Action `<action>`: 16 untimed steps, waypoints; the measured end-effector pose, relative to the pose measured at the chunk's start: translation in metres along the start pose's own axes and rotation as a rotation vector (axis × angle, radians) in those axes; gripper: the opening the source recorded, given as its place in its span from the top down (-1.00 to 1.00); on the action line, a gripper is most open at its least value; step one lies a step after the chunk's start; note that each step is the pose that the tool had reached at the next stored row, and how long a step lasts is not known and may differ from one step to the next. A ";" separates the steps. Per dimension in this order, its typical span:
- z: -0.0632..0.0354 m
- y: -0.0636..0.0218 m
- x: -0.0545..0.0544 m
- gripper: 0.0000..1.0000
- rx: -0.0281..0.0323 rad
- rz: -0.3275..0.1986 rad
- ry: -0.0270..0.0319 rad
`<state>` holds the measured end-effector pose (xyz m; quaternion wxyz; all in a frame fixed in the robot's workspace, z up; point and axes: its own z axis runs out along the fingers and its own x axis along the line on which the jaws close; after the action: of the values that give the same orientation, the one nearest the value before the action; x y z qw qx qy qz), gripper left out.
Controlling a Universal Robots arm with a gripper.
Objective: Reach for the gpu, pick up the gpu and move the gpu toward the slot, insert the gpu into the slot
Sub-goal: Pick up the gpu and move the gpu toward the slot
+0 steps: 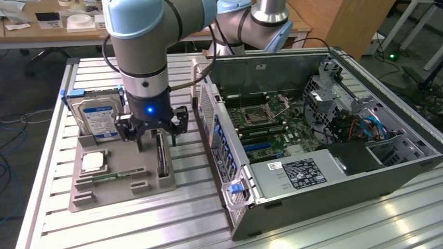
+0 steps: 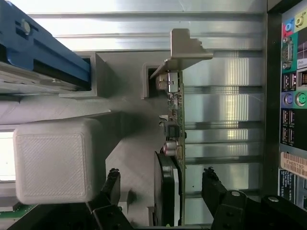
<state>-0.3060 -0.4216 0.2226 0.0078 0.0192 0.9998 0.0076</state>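
Note:
The gpu (image 1: 161, 155) stands on edge in the grey holder (image 1: 118, 196), dark seen edgewise. In the wrist view the gpu (image 2: 175, 139) is a thin green card with a pale metal bracket (image 2: 184, 48) at its far end. My gripper (image 1: 157, 145) hangs just above it, open, with one finger on each side. In the wrist view the gripper (image 2: 161, 186) straddles the card's near end, its black fingertips (image 2: 111, 184) apart from it. The slot (image 1: 260, 147) is a blue strip on the green motherboard (image 1: 277, 129) inside the open computer case.
The holder also carries a silver hard drive (image 1: 97, 116), a processor (image 1: 93, 162) and a memory stick (image 1: 114, 176). The open computer case (image 1: 312, 174) lies at the exterior view's right, its port panel (image 2: 290, 96) close beside the gpu. A grey block (image 2: 57, 160) stands beside one finger.

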 end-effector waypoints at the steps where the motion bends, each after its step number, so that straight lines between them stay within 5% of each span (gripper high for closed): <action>1: 0.0018 0.0000 0.000 -0.56 0.0001 0.001 0.0000; 11: 0.0199 -0.0008 0.000 -0.56 0.0001 0.008 -0.0002; 16: 0.0215 -0.0008 -0.001 -0.56 0.0004 0.010 0.0001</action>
<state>-0.3044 -0.4221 0.2011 0.0078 0.0240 0.9997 0.0074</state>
